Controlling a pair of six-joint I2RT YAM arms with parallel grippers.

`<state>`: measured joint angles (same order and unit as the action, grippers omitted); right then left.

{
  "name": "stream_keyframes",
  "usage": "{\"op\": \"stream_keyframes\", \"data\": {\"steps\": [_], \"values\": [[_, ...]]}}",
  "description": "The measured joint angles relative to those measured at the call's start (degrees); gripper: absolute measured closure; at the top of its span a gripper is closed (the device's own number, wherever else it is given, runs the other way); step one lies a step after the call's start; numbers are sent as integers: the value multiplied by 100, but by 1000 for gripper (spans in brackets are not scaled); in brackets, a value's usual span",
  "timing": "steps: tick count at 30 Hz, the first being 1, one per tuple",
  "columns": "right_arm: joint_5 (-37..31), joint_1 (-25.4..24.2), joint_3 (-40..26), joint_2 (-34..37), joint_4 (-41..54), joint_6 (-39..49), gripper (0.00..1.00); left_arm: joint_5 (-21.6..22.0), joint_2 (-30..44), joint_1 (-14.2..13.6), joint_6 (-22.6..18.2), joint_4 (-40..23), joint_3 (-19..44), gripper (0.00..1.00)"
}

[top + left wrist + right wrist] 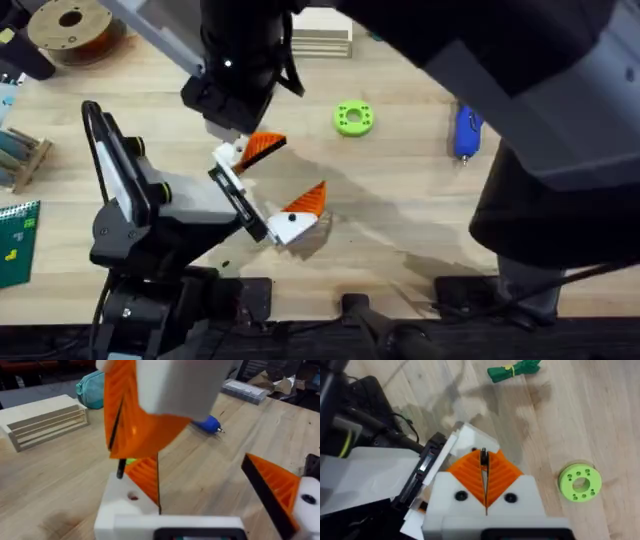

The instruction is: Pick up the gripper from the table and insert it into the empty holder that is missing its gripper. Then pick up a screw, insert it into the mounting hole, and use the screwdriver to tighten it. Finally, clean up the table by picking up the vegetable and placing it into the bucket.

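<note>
Left gripper (200, 472) reaches in from the lower-left base, fingers spread wide, nothing held between them. One of its white finger blocks is the holder (122, 502). The orange ribbed gripper piece (145, 477) sits on it and looks seated, so the insert step reads as done.

Mounting hole (132, 495) is on the holder's face, empty. A thin black screw (120, 467) hangs just above it, long axis about upright, tip near the hole but not in it, a bit off to one side in the left wrist view.

Right gripper (484, 467) reaches across the middle from above, orange pads (502, 475) pinched together on the screw (483, 457). It is the arm on the job. Next move, as I judge it: shift the screw over the hole and go down along its axis. Risk is the tip skating off the white face.

Further right is a green disc (352, 118), then the blue screwdriver (466, 131) lying flat, well apart from both grippers, on the right arm's side.

The vegetable (515, 370) lies on the wooden table (400, 215), untouched, apart from the grippers.
</note>
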<state>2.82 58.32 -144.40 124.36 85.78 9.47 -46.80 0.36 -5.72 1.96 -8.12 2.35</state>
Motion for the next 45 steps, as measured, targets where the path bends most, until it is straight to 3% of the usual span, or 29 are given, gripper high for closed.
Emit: {"op": "stream_keyframes", "data": {"steps": [45], "values": [[-1,140,0,0,109,0,993,-1,0,0,0,0,0,15]]}}
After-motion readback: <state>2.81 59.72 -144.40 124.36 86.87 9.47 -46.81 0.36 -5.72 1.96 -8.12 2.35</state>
